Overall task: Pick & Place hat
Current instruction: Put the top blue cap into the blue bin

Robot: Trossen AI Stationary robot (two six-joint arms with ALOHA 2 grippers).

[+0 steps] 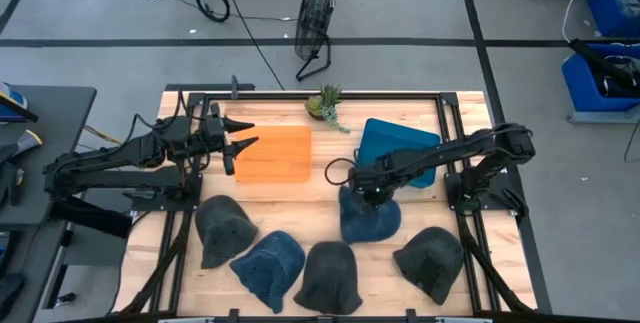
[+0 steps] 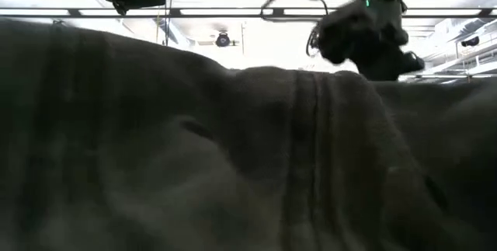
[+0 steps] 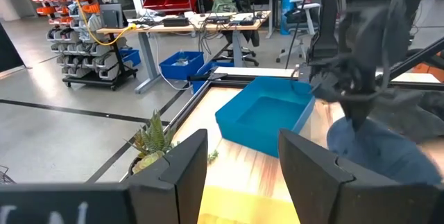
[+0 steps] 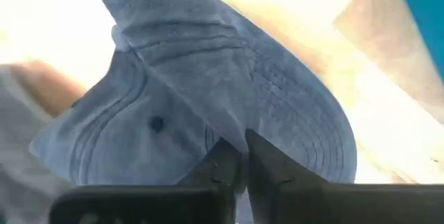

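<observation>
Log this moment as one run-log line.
right gripper: shut on blue hat | left gripper: open, over orange bin | blue bin: empty

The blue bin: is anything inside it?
The blue bin looks empty in the left wrist view: only its bare blue floor shows. From above, the right arm crosses it and hides part of it. The right hand pinches a blue hat beside it.

Low view mostly blocked by a dark hat [image 2: 233,158]; right claw [image 4: 243,156] tips buried in blue hat [image 4: 208,92] fabric.
</observation>
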